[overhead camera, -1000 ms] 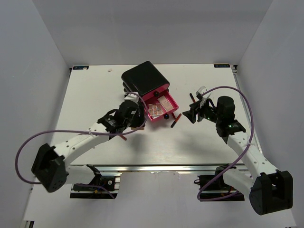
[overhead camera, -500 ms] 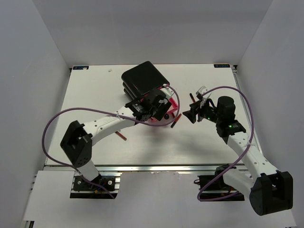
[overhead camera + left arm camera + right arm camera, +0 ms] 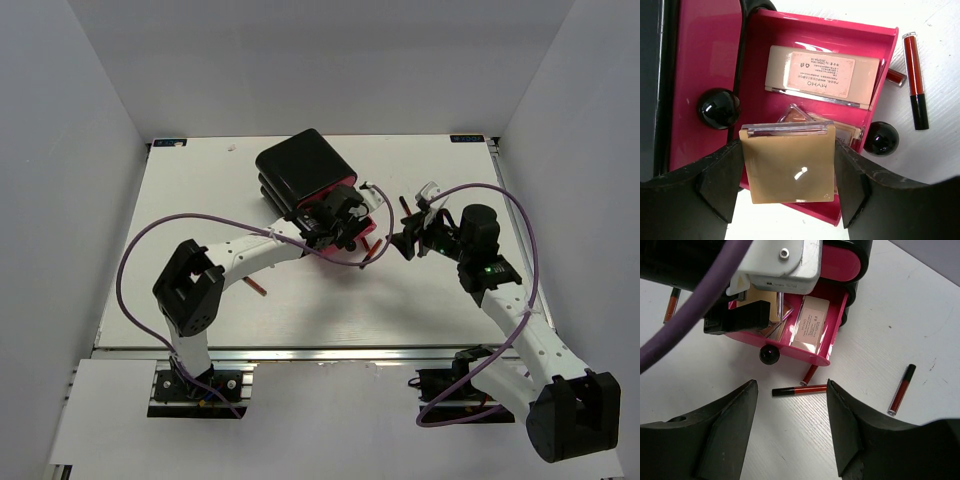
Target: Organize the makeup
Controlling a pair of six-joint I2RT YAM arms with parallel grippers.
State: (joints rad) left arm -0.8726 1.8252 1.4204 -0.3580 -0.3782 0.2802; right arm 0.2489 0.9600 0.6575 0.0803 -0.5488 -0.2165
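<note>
My left gripper (image 3: pixel 787 175) is shut on a flat tan square compact (image 3: pixel 787 162) and holds it above the near edge of the open pink drawer (image 3: pixel 815 30). In the drawer lie a beige flat palette (image 3: pixel 822 75) and small packets (image 3: pixel 802 115). A black-and-red lipstick tube (image 3: pixel 915 80) lies on the table beside the drawer. In the top view the left gripper (image 3: pixel 345 215) covers the drawer. My right gripper (image 3: pixel 792 420) is open and empty well above the table, with a lipstick tube (image 3: pixel 800 389) lying ahead of its fingers. It stands right of the drawer (image 3: pixel 408 243).
The black box (image 3: pixel 300 170) stands behind the drawer. More lipstick tubes lie loose: one at the right (image 3: pixel 902 389), one partly under the drawer front (image 3: pixel 810 374), one left of the drawer (image 3: pixel 258 287). The drawer's black knob (image 3: pixel 769 354) faces the right gripper.
My left arm swung right and forward from the left of the drawer to above the drawer, carrying the tan compact. The right gripper has barely moved.
</note>
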